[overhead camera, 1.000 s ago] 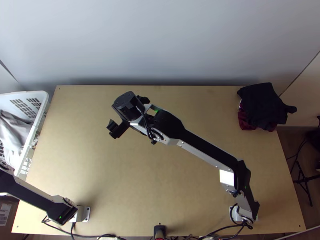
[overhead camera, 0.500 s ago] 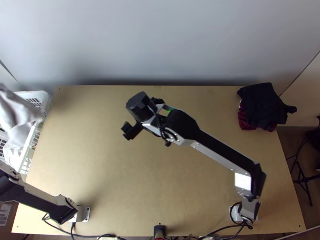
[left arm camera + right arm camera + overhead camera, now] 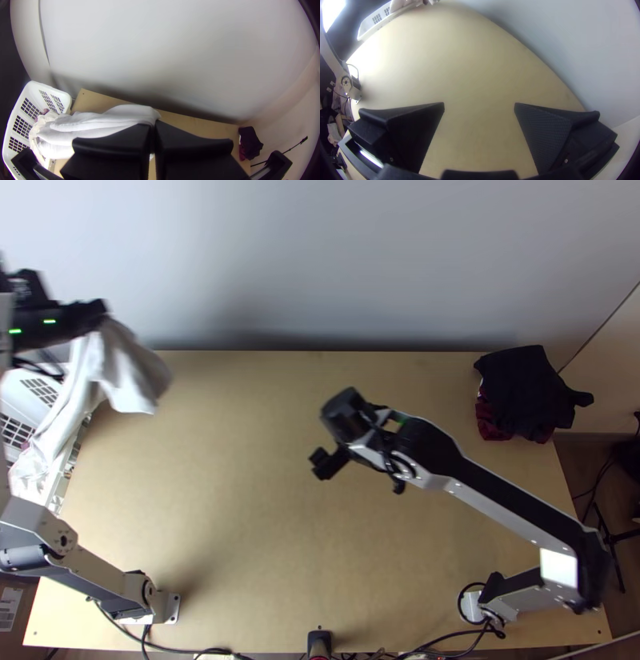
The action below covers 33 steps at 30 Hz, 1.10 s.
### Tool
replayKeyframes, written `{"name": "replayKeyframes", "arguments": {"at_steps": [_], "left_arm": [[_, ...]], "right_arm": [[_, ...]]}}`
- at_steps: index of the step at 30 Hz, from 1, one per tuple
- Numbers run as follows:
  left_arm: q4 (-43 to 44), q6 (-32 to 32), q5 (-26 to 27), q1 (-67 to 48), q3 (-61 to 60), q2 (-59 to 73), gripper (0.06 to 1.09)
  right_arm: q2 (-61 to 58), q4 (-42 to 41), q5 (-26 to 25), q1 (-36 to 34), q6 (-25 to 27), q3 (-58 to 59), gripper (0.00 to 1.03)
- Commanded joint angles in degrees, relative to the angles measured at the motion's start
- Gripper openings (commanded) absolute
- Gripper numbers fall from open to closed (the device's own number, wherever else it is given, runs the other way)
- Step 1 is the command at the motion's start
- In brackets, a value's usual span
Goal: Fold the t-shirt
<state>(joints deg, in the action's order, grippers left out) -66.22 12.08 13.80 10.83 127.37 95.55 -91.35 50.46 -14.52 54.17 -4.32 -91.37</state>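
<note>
At the top view's upper left, our left gripper (image 3: 102, 314) pinches the white t-shirt (image 3: 124, 372), bunched and trailing into the basket (image 3: 36, 390). Mid-frame, our open right gripper (image 3: 350, 438) moves right over the table (image 3: 232, 540); dark clothes (image 3: 524, 388) sit upper right.

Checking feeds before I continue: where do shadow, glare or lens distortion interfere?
Top view: shadow darkens the foot of the wall. Left wrist view: the left end effector is near-black against the white cloth. Right wrist view: glare washes out part of the table, whose far edge bows.
</note>
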Motion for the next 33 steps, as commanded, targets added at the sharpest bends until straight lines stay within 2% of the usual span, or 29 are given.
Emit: {"name": "replayKeyframes", "arguments": {"at_steps": [1, 7, 11, 12, 17, 28, 32, 33], "left_arm": [[-0.58, 3.22, -6.42, -17.69, -0.98, 2.19, 0.14], [-0.49, 4.27, -11.52, -29.11, -1.6, 6.05, 0.14], [0.91, 5.94, -12.57, -36.23, -1.51, 9.31, 0.14], [1.79, 6.29, -15.21, -41.15, -1.25, 11.77, 0.14], [3.73, 7.0, -17.49, -48.45, 0.07, 16.16, 0.14], [10.32, 10.78, -17.67, -61.89, 4.03, 26.36, 0.14], [13.39, 12.71, -17.49, -64.62, 5.52, 26.97, 0.14], [15.41, 14.2, -17.14, -65.59, 6.75, 26.71, 0.12]], "right_arm": [[9.61, -4.93, 0.99, -5.57, -1.4, 16.23, 0.98], [14.71, -10.11, 1.78, -9.0, -2.1, 25.89, 0.98], [19.46, -13.37, 2.66, -11.63, -3.51, 33.01, 0.98], [22.62, -14.95, 3.36, -12.42, -4.82, 37.41, 0.98], [27.81, -16.09, 3.63, -14.18, -5.26, 44.18, 0.98], [37.21, -17.32, 5.3, -19.46, -4.65, 55.87, 0.97], [38.53, -18.46, 6.53, -23.59, -3.24, 59.03, 0.97], [39.5, -19.17, 8.2, -26.93, -2.28, 60.44, 0.97]]}}
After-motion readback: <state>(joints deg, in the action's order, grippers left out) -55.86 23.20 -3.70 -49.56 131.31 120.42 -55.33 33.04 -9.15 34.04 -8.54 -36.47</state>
